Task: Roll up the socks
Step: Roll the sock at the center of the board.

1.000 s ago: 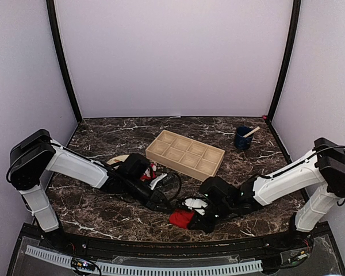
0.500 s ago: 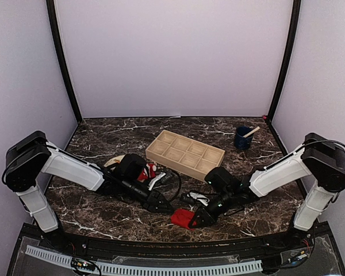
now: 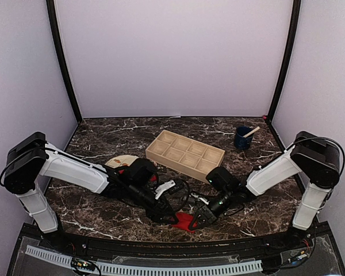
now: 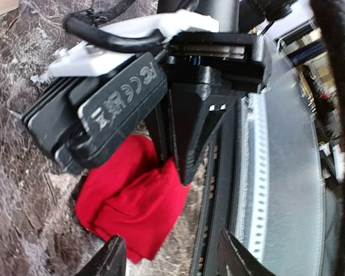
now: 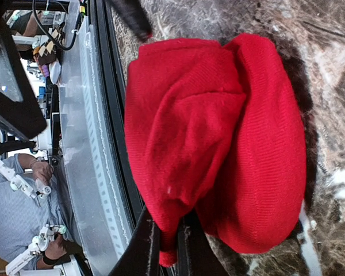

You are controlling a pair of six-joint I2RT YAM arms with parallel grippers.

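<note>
Sock pinched in closed right fingers, just beyond spread left fingers.

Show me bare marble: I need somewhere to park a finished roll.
Free: back-left tabletop behind the plate, left of the wooden tray; the strip between tray and blue cup; front-left before the left arm; front-right before the right arm. Crowded: front centre, where their jaws converge on the red sock.

Likely robotics lab: plain-walled booth, marble-look tabletop.
</note>
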